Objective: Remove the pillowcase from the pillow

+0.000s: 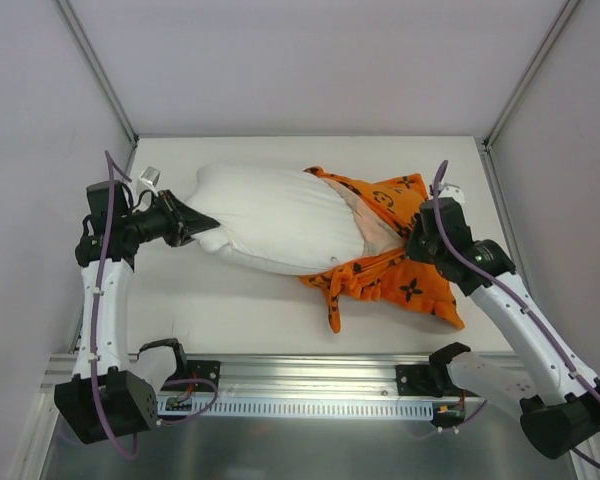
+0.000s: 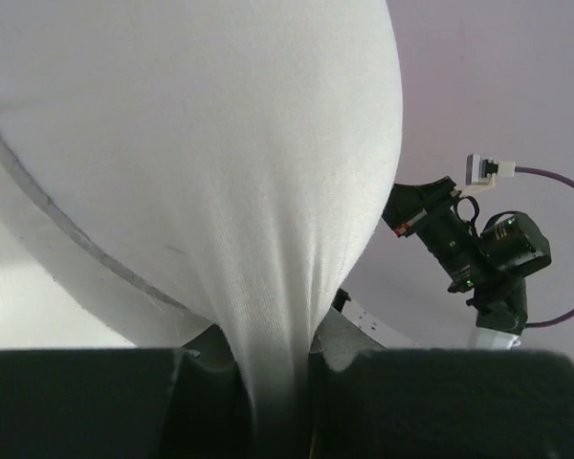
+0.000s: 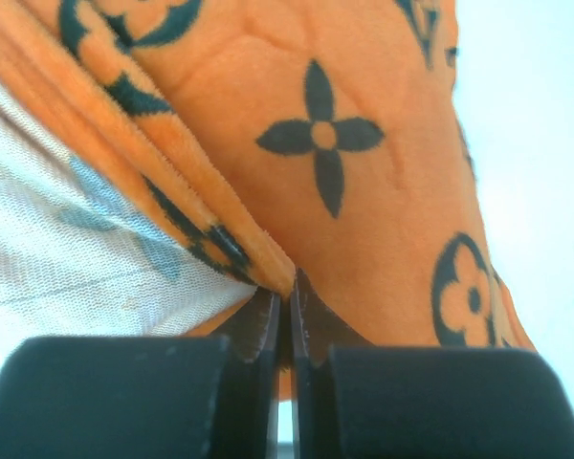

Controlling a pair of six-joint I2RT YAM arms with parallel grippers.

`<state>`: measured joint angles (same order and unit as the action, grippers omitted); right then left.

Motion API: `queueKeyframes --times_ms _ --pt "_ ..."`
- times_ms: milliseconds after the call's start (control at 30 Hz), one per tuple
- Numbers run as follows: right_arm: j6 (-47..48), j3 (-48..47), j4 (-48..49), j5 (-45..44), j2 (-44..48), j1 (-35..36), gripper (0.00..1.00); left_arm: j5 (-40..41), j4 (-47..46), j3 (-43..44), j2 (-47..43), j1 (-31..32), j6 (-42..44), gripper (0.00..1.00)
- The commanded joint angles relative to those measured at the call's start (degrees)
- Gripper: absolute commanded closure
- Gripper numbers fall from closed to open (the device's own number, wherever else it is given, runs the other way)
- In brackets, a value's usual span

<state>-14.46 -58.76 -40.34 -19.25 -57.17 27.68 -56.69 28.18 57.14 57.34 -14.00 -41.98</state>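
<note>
By my judgement the job is well along but not finished. Most of the white pillow (image 1: 270,225) lies bare, and only its right end sits inside the mouth of the orange pillowcase (image 1: 400,280). What is left is to draw the two fully apart. My left gripper (image 1: 188,228) is pinched on a fold of the pillow's cloth at its left end, near the left edge of the worktop (image 1: 240,300). The wrist view shows the white weave gathered into a narrow neck between my fingers. My right gripper (image 1: 417,238) has its fingers pressed together on the rim of the pillowcase, toward the right edge of the worktop, with a thin seam of orange plush caught between them. The pillow is plump, smooth and plain, lying lengthwise across the middle of the worktop, nearer the far edge. The pillowcase is bunched and crumpled around the pillow's right end. It is bright orange plush printed with black flowers, stars and circles, and its pale inner side shows at the open mouth.
</note>
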Motion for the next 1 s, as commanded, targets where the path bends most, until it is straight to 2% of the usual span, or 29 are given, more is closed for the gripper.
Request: queueKeyframes --times_ms 0,67,133,233,333,533,667,767,800,933,967 --pt "4.7 1.2 -8.0 -2.0 4.2 -3.2 0.99 2.7 -4.6 0.2 -0.7 -2.3 -1.7 1.0" --pt "4.6 1.5 -5.3 2.4 5.4 -3.1 0.55 3.6 -4.6 0.8 -0.8 -2.3 -2.1 1.0" --pt "3.0 2.5 -5.1 2.8 8.3 -2.9 0.04 5.5 -4.5 0.9 -1.7 -2.3 -2.1 1.0" --pt "0.4 5.1 -5.9 1.0 14.2 -3.9 0.04 6.7 -4.2 1.0 -2.3 -2.5 -2.2 1.0" --pt "-1.8 8.4 -8.9 2.5 18.7 -8.6 0.04 6.8 -3.7 0.4 -2.1 -3.7 -2.4 1.0" --pt "-4.7 16.8 -11.5 14.2 23.1 -11.8 0.04 8.1 -3.5 1.2 -1.2 -5.0 -2.5 1.0" --pt "-5.0 24.7 -6.8 22.5 26.4 -11.8 0.04 11.5 -3.5 3.8 0.9 -5.3 -3.0 1.0" --pt "-4.8 29.1 2.7 34.9 27.4 -11.8 0.04 14.1 -3.5 6.5 3.6 -5.5 -3.3 1.0" --pt "-4.9 29.8 5.9 35.1 27.3 -11.8 0.04 14.9 -3.5 7.0 4.9 -5.6 -3.4 1.0" --pt "-1.8 31.5 7.5 30.9 23.1 -11.6 0.01 15.9 -3.5 10.0 6.9 -6.2 -4.0 1.0" --pt "-1.5 31.9 8.9 31.4 21.8 -11.5 0.05 16.0 -3.5 10.4 7.4 -6.2 -4.2 1.0"
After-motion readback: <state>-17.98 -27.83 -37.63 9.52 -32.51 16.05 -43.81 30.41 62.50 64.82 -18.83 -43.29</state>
